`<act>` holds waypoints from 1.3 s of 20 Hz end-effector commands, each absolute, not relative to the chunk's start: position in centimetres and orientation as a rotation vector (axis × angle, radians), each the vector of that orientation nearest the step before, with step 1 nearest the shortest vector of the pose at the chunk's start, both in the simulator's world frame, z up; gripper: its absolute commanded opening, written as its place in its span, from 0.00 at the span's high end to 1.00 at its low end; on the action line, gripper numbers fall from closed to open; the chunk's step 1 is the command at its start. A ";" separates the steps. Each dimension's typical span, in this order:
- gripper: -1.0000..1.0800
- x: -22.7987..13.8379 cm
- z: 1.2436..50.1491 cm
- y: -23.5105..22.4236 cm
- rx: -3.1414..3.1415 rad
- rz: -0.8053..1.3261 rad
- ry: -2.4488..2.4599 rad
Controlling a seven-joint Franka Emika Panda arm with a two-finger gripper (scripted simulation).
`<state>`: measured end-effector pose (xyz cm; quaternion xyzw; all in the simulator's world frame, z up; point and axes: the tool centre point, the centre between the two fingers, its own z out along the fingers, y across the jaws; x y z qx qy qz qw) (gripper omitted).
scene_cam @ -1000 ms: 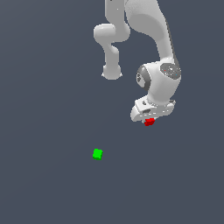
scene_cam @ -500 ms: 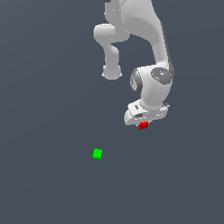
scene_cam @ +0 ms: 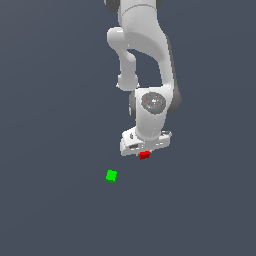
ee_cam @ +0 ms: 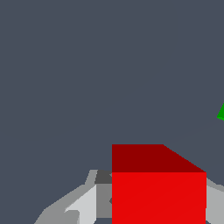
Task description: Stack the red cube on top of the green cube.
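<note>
The red cube (scene_cam: 144, 155) is held between the fingers of my white gripper (scene_cam: 145, 154), lifted above the grey floor. In the wrist view the red cube (ee_cam: 157, 188) fills the lower part, with a grey finger (ee_cam: 83, 203) beside it. The green cube (scene_cam: 111, 176) rests on the floor, toward the exterior view's left of the gripper and a little lower in the picture. A corner of the green cube (ee_cam: 221, 113) shows at the edge of the wrist view. The gripper is apart from the green cube.
The plain dark grey floor (scene_cam: 50, 125) spreads all around. The white arm (scene_cam: 142, 55) rises behind the gripper.
The arm has moved toward the exterior view's left and down with the red cube in it, closer to the green cube. The green cube has not moved.
</note>
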<state>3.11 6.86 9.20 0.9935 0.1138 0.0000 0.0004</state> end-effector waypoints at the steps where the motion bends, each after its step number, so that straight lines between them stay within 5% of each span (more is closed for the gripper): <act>1: 1.00 4.5 8.7 4.3 3.120 0.001 0.358; 12: 1.00 9.4 6.8 -4.4 3.121 0.000 0.358; 26: 1.00 11.3 6.2 -7.2 3.121 0.000 0.358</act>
